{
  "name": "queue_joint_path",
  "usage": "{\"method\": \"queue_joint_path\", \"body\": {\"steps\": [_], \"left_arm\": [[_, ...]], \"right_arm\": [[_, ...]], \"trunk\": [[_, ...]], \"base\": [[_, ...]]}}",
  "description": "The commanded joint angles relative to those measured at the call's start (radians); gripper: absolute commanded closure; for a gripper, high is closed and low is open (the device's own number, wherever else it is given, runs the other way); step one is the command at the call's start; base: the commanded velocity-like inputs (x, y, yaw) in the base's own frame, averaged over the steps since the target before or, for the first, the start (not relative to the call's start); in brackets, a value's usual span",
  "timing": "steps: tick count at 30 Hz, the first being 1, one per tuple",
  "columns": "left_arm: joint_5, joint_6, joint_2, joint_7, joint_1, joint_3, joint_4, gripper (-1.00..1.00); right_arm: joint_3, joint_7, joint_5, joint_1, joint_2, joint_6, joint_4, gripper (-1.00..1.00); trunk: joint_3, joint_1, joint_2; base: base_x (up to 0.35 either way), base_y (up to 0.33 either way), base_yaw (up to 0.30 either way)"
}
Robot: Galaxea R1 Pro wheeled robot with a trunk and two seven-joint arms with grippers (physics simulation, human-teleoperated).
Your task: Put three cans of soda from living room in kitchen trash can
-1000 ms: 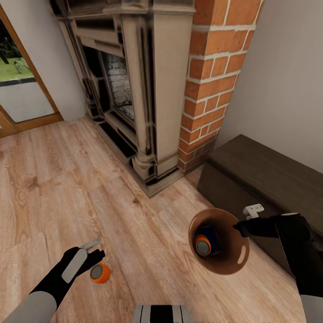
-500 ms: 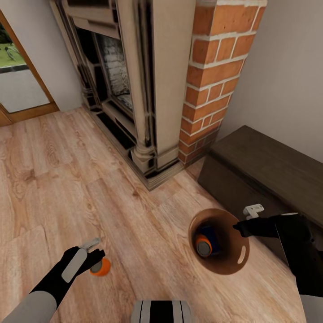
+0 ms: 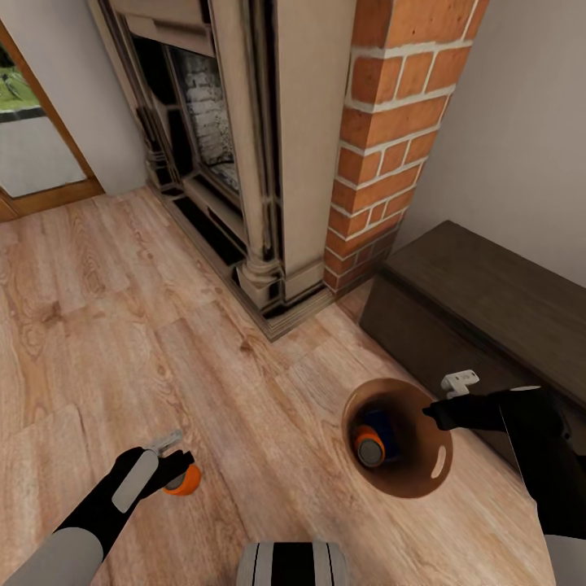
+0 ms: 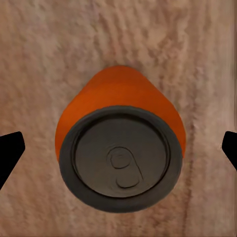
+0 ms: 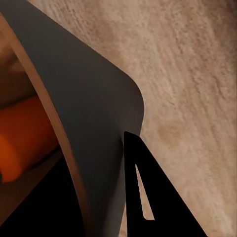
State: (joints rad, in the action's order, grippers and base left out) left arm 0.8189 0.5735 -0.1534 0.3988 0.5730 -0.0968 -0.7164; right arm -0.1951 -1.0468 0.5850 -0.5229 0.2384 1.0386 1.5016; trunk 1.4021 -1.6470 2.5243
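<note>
The left gripper (image 3: 172,468) hangs wide open over an orange soda can (image 3: 182,481) upright on the wood floor (image 3: 98,325); the right gripper (image 3: 434,417) clamps the trash can (image 3: 423,480) rim, an orange can (image 3: 369,447) and blue can (image 3: 382,430) inside; beyond, a brick fireplace (image 3: 382,146)

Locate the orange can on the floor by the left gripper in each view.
Head view: orange can at lower left, beside the left gripper.
Left wrist view: can centred, top facing the camera, between the fingertips.
Right wrist view: not identifiable.
Shared landmark: wood floor.
</note>
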Motion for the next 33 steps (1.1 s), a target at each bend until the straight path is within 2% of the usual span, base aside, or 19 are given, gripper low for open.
{"method": "queue_joint_path", "body": {"steps": [1, 14, 33], "left_arm": [[0.000, 0.000, 0.000, -0.001, 0.000, 0.000, 0.000, -1.00], [-0.001, 0.001, -0.001, -0.001, 0.001, 0.001, 0.000, -1.00], [0.000, -0.003, 0.000, -0.018, 0.001, 0.002, -0.002, -1.00]], "right_arm": [[0.000, -0.002, -0.015, 0.000, 0.000, 0.009, 0.000, 1.00], [0.000, -0.002, -0.015, 0.000, 0.001, 0.009, 0.000, 1.00], [0.000, -0.002, -0.016, 0.001, 0.001, 0.009, 0.002, 1.00]], "trunk": [[0.004, 0.000, 0.000], [0.054, -0.006, 0.003], [0.054, -0.006, 0.003]], "base": [[0.000, 0.000, 0.000], [0.000, 0.000, 0.000], [0.000, 0.000, 0.000]]}}
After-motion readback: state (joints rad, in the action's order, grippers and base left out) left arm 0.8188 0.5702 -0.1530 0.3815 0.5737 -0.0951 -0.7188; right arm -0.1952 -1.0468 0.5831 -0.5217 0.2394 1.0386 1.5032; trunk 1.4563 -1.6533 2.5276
